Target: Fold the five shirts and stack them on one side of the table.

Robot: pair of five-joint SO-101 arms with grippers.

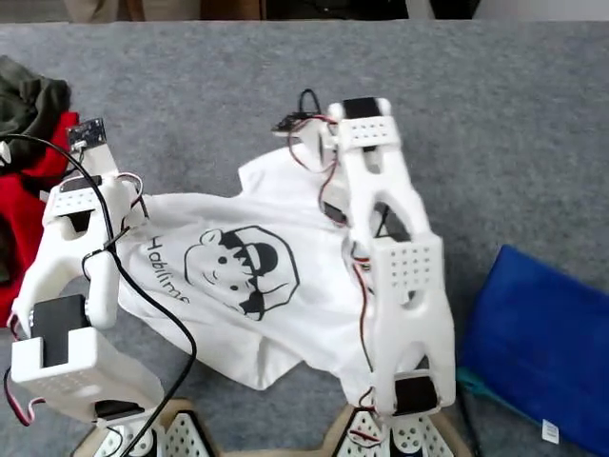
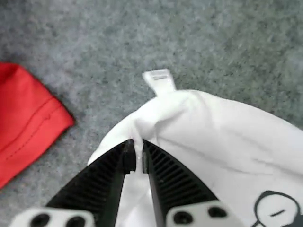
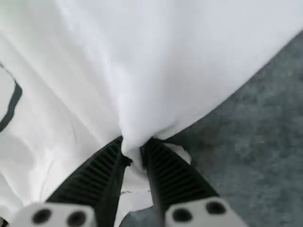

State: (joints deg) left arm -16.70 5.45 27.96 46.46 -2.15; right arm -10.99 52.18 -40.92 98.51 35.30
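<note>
A white shirt [image 1: 238, 286] with a black cartoon print lies spread in the middle of the grey table. My left gripper [image 2: 135, 151] is shut on the white shirt [image 2: 227, 137] at its edge, next to a small white label [image 2: 159, 79]. In the high view that left gripper [image 1: 122, 205] sits at the shirt's left side. My right gripper [image 3: 135, 153] is shut on a bunched fold of the white shirt [image 3: 142, 71]. It shows in the high view as the right gripper [image 1: 328, 190] at the shirt's far right part.
A red shirt [image 1: 33, 200] and a dark green one [image 1: 29, 100] lie piled at the table's left edge; the red shirt [image 2: 23, 118] is close to my left gripper. A folded blue shirt [image 1: 542, 343] lies at the right.
</note>
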